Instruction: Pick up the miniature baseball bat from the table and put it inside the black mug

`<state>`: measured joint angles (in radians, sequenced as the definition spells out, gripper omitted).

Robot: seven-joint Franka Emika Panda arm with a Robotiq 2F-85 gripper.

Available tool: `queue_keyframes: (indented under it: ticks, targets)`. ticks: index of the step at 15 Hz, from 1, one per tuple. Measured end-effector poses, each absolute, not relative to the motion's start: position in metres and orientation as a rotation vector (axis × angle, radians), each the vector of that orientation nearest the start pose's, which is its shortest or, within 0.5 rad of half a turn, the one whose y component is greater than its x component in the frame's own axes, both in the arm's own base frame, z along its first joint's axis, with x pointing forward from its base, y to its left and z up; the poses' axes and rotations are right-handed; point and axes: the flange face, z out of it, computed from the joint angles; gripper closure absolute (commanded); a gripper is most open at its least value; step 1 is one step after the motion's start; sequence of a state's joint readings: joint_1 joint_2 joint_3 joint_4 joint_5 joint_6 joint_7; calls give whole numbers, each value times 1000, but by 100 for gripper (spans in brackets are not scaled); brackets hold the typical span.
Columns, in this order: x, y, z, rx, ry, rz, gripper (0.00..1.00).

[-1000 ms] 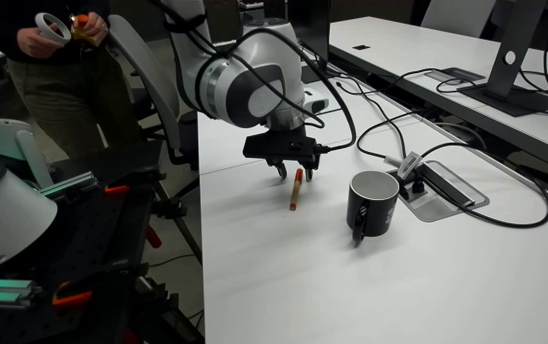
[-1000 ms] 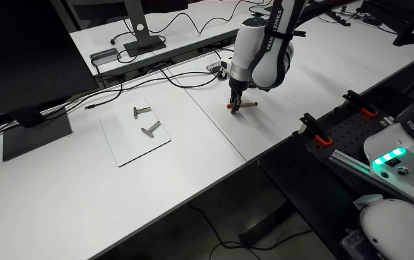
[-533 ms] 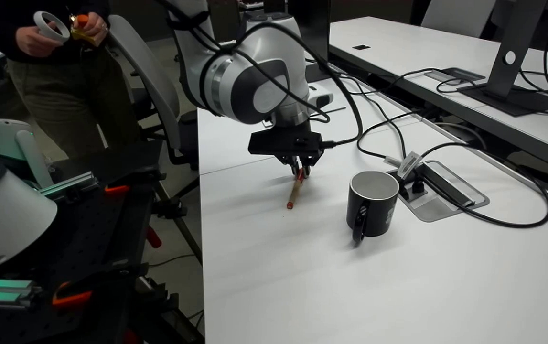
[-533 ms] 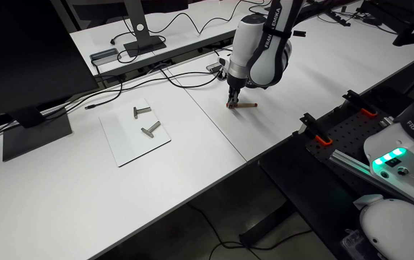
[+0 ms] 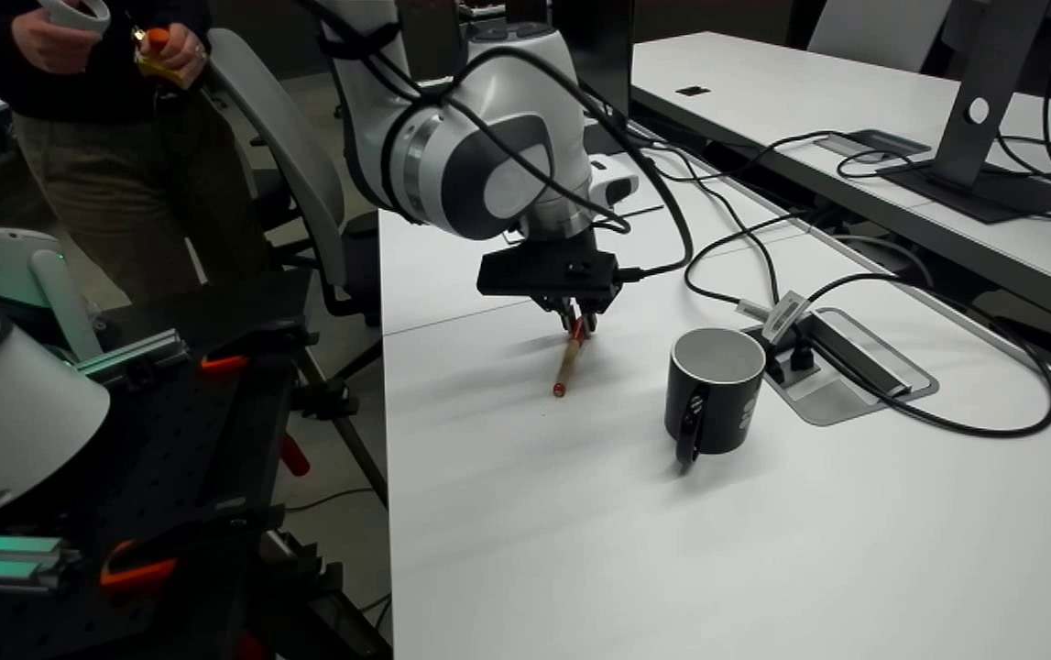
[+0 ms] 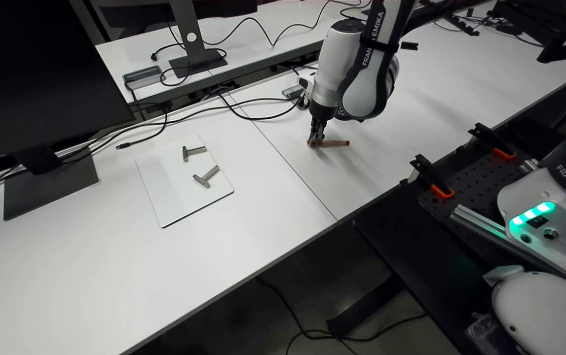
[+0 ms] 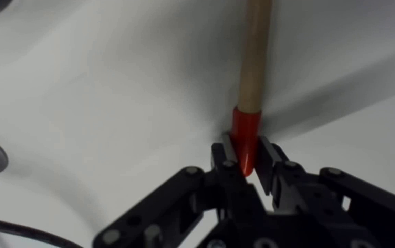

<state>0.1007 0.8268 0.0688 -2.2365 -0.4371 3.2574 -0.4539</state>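
Note:
The miniature baseball bat (image 5: 566, 368) is a slim wooden stick with red ends, angled over the white table (image 5: 507, 532). My gripper (image 5: 580, 324) is shut on its longer red end. In the wrist view the gripper (image 7: 245, 141) has a finger on each side of the red part, and the wooden shaft of the bat (image 7: 253, 69) runs up out of frame. Whether the bat still touches the table I cannot tell. The black mug (image 5: 716, 408) stands upright nearby, handle toward that camera, its light interior showing. In an exterior view the gripper (image 6: 316, 139) points down at the bat (image 6: 336, 143).
Beside the mug lies a socket box (image 5: 855, 367) with a looping black cable (image 5: 1029, 426). Two T-shaped grey tools (image 6: 207, 176) rest on a white board (image 6: 174, 197). A monitor base (image 6: 53, 182) stands farther along. A person (image 5: 122, 137) stands behind the chair.
A second ago my gripper stood open around the bat; its fingers have since come together on the red end. The bat has shifted slightly with the gripper. The mug has stayed put.

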Motion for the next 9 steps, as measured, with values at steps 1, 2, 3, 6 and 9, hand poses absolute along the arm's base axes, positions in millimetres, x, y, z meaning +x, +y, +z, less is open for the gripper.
queue_keyframes:
  ticks: [1,2,3,6,9]
  targets:
    - [486,132,27,-2687,-1533,-358,93]
    - [487,133,31,-2681,-1532,-394,93]
    - [488,134,35,-2675,-1531,-428,93]
    - [490,135,48,-2666,-1533,-491,93]
    - [492,134,65,-2670,-1538,-520,93]
